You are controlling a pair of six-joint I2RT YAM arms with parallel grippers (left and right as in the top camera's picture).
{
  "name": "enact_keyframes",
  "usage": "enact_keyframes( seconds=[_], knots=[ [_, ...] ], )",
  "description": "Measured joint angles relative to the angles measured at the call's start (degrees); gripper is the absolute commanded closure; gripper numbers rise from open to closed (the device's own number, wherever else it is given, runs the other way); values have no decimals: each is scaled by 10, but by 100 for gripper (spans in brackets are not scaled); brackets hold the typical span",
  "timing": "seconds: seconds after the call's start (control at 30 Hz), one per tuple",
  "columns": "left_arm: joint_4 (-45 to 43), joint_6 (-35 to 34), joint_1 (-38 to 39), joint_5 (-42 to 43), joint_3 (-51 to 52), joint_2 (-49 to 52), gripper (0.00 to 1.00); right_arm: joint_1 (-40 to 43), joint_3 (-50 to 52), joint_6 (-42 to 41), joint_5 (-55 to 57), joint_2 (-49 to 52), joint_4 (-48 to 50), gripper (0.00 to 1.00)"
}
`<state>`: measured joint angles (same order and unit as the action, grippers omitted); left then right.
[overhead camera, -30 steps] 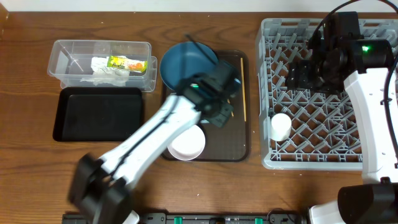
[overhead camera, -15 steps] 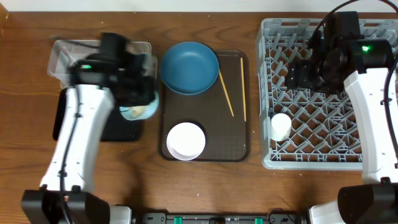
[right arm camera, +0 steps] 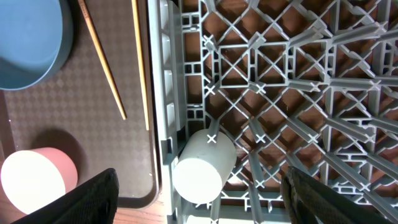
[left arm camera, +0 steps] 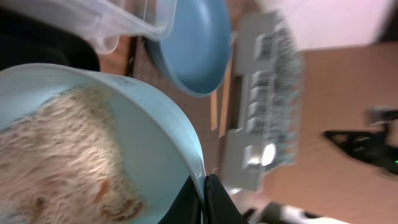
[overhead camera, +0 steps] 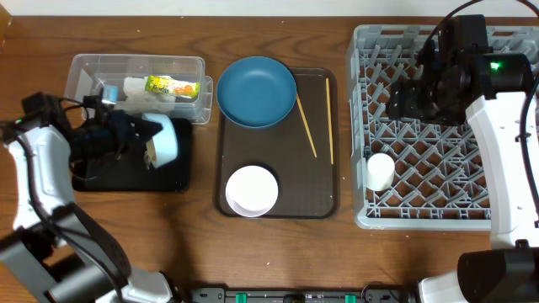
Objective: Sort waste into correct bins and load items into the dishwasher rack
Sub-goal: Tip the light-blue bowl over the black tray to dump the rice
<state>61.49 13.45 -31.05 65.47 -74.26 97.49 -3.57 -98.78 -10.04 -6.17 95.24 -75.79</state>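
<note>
1. One pale bowl (overhead camera: 166,139) is off the brown tray (overhead camera: 324,198), close on its left. It is tipped on its side with the mouth turned away from that tray.
2. Rice (left arm camera: 68,149) coats the bowl's inner wall in a loose white mass. This shows only in the left wrist view.
3. Left gripper (left arm camera: 203,199) pinches the bowl's rim, with one finger inside, one outside, and the thin wall pressed between them.
4. Black tray (overhead camera: 109,172) lies just left of the brown tray, level with its nearer half. From above the bowl overlaps the black tray's right end. Cannot tell how high the bowl hangs over it.
5. Tub (overhead camera: 93,76) sits left of the brown tray, level with its farther half and right behind the black tray. It holds tissue (overhead camera: 139,103) and a wrapper (overhead camera: 166,84), the wrapper resting on the tissue.
6. On the brown tray:
   - Blue bowl (overhead camera: 257,91) is at the far left corner, overhanging the edge.
   - White bowl (overhead camera: 252,190) is at the near left corner.
   - Two chopsticks (overhead camera: 306,126) lie on the right half. One is slanted, the other runs along the right edge, and they do not touch.
7. Rack (overhead camera: 446,210) stands right of the brown tray across a narrow gap.
8. Cup (overhead camera: 380,171) stands upside down in the rack, against the wall nearest the brown tray, in the nearer half.
9. Right gripper (overhead camera: 407,103) hangs over the rack's farther part, right of the brown tray. Its fingers are spread wide with nothing between them, clear of the cup.
</note>
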Motion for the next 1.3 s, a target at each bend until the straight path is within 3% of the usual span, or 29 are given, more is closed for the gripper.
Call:
enact_keyframes(
  seconds=[0.27,0.4,0.9,1.3],
  knots=[
    [-2,7,-58,162,0,85,94,0,0,0,0,0,0,18],
    [-2,4,-76,198,0,108,94,0,0,0,0,0,0,18],
    [0,-34,-85,229,0,114,94,0,0,0,0,0,-1,18],
    [2,-127,-85,231,0,114,94,0,0,0,0,0,-3,18]
  ],
)
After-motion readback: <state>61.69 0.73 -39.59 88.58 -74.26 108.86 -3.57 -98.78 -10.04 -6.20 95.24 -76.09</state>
